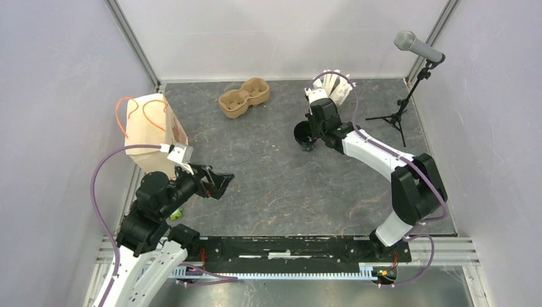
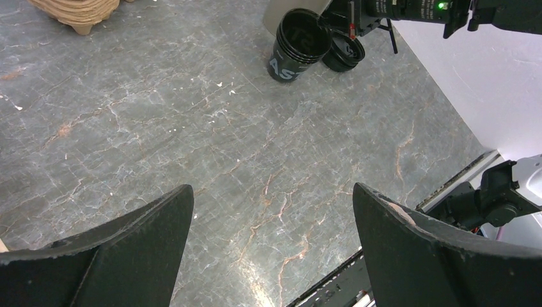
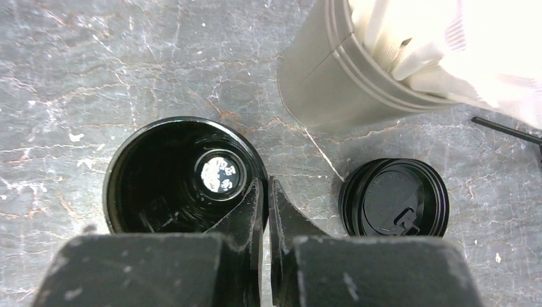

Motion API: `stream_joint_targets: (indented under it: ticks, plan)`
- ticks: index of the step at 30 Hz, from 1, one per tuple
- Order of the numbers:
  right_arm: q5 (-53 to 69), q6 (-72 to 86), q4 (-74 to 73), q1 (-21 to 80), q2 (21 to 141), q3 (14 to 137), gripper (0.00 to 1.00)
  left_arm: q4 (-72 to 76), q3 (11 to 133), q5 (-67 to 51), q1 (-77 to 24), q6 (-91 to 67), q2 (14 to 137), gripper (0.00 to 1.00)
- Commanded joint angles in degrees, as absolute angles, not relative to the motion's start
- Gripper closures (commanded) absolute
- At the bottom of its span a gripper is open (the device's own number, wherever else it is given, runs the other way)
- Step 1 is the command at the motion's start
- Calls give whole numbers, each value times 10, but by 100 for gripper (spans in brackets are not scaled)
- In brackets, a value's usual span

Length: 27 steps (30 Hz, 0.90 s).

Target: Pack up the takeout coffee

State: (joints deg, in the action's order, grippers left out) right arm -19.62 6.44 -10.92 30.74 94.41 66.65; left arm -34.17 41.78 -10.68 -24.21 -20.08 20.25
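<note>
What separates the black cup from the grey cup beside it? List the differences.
Colour: the black cup is black; the grey cup is grey. Contents: the black cup is empty, its lid lying beside it; the grey cup is stuffed with white sticks. Contact: the right claw pinches the black cup's rim; no claw touches the grey cup. Both stand upright on the table, tops open.

lid (image 3: 393,198) beside cup (image 3: 160,173) (apart) | stick holder (image 3: 332,83) behind both

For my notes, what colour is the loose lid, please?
The lid is black; clearest in right wrist view.
</note>
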Motion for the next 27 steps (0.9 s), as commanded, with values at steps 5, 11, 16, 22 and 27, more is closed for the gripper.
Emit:
stream_joint_targets:
  ticks: [5, 11, 16, 22, 27]
  plan:
    - [-153, 86, -104, 294, 903, 698, 100, -329, 418, -115, -242, -215, 212, 0]
    - [-146, 86, -122, 281, 902, 715, 100, -330, 417, -115, -242, -215, 213, 0]
    - [-135, 85, -153, 276, 895, 747, 100, -330, 417, -115, -242, -215, 216, 0]
    - [-97, 87, -209, 276, 867, 787, 100, -330, 418, -120, -243, -211, 220, 0]
    - [-46, 87, -226, 279, 814, 755, 100, -330, 418, -114, -242, -210, 216, 0]
